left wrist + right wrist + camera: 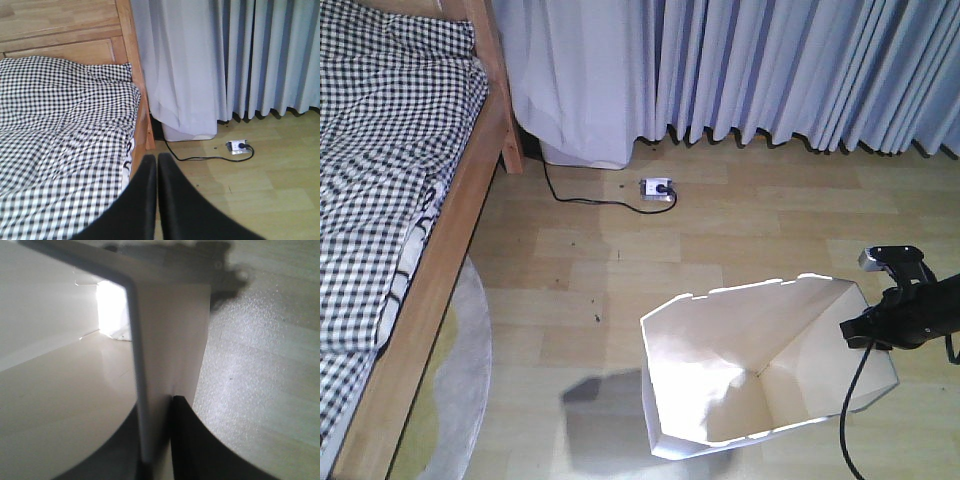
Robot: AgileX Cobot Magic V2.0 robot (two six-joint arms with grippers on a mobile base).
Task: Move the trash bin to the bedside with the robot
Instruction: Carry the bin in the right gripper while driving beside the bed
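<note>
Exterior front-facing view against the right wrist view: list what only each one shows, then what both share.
Only the front-facing view: the bed with checked bedding, the curtains, a power strip on its cable, and the whole trash bin, apart from the bed.
Only the right wrist view: a close look at the right gripper, with one of its fingers on each side of the bin's wall.
Both: the trash bin, the right gripper shut on its rim, and the wooden floor.
</note>
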